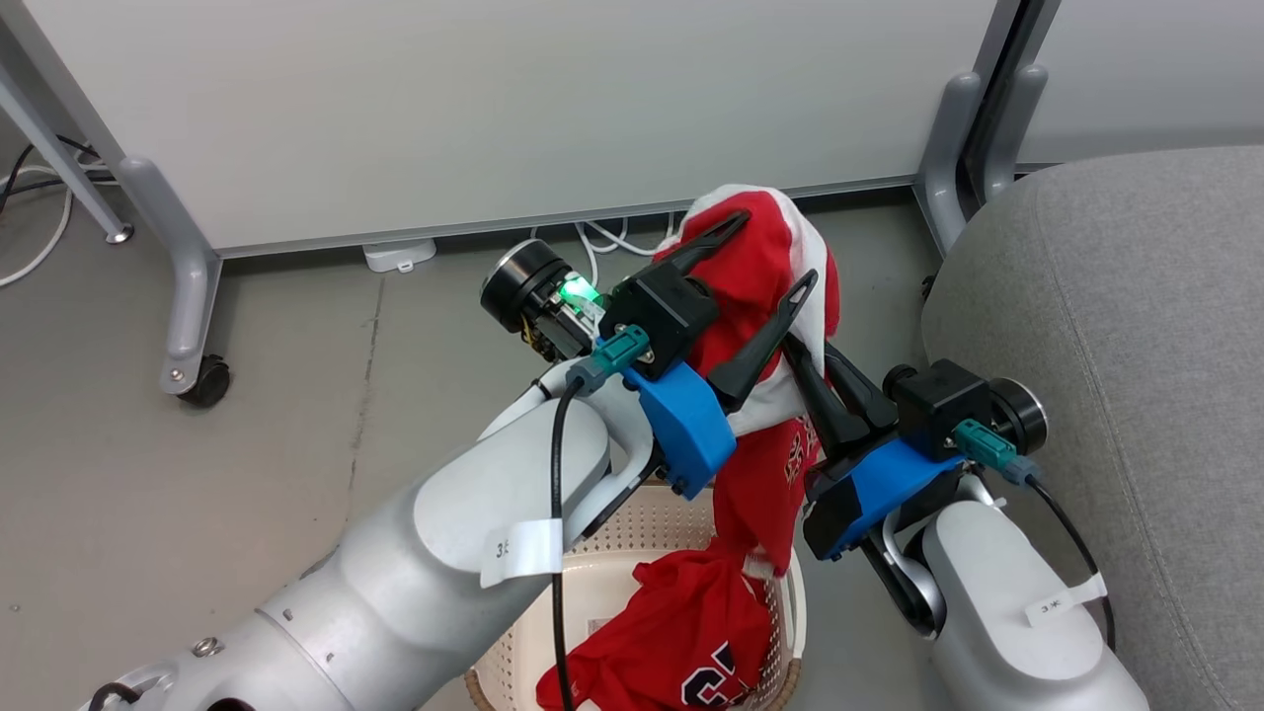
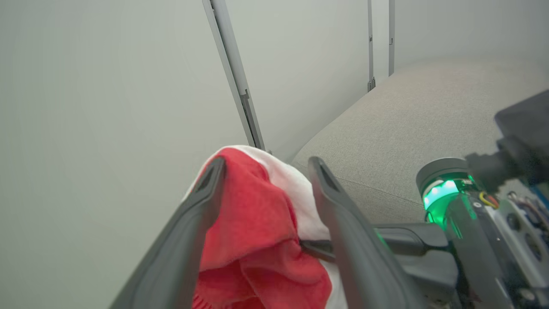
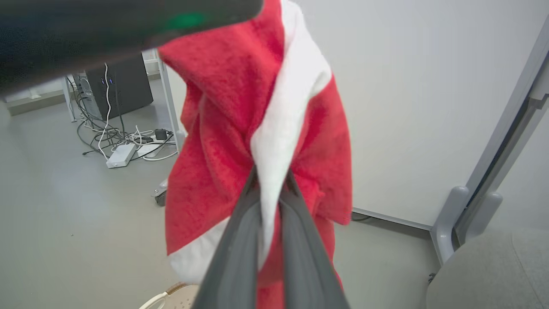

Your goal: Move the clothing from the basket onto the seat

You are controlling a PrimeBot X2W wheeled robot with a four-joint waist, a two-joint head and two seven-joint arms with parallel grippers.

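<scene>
A red garment with a broad white stripe [image 1: 765,262] hangs above the basket [image 1: 632,553]. It hangs between the spread fingers of my left gripper [image 1: 777,259], which is open. In the left wrist view the cloth [image 2: 253,214] sits loose between those fingers [image 2: 212,180]. My right gripper [image 1: 802,360] is shut on the white stripe [image 3: 274,141] just below. The cloth trails down into the basket, where more red fabric with black-and-white lettering [image 1: 681,642] lies. The grey seat [image 1: 1116,346] is to the right, beside my right arm.
A white partition panel [image 1: 494,109] on grey wheeled legs [image 1: 188,296] stands behind the basket. Cables and a power strip [image 1: 400,255] lie at its foot. The basket stands on grey floor [image 1: 197,474], and another grey frame leg [image 1: 953,148] rises near the seat's corner.
</scene>
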